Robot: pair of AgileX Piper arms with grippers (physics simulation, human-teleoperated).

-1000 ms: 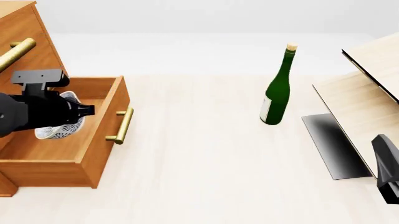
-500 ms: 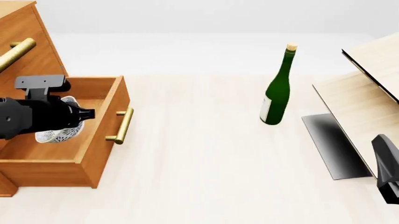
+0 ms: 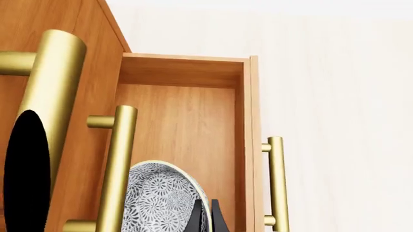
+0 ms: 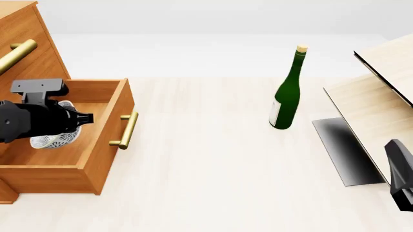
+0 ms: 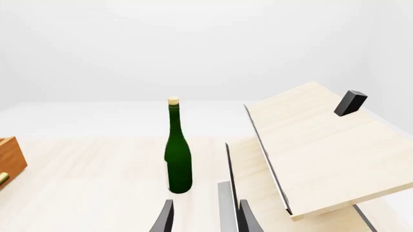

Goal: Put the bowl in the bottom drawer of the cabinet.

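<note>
The cabinet [image 4: 26,43] stands at the far left with its bottom drawer [image 4: 110,125] pulled open. Inside the drawer box sits or hangs the speckled white bowl [image 4: 55,140], tipped on its side and half hidden under my black left arm [image 4: 36,121]; I cannot tell whether it touches the floor. In the left wrist view my left gripper [image 3: 205,220] is shut on the bowl [image 3: 161,198] at its rim, above the drawer floor [image 3: 187,125]. My right gripper [image 5: 205,220] stays open and holds nothing, low at the right edge [image 4: 400,176], far from the cabinet.
A green bottle [image 4: 286,94] stands mid-table. Pale wood panels [image 4: 380,96] lean at the right over a grey plate [image 4: 345,150]. The drawer's brass handle [image 4: 127,129] sticks out toward the table. An upper brass handle [image 4: 16,55] juts above my left arm.
My left arm has shifted a little left and deeper over the drawer, carrying the bowl with it. The right arm has not moved.
</note>
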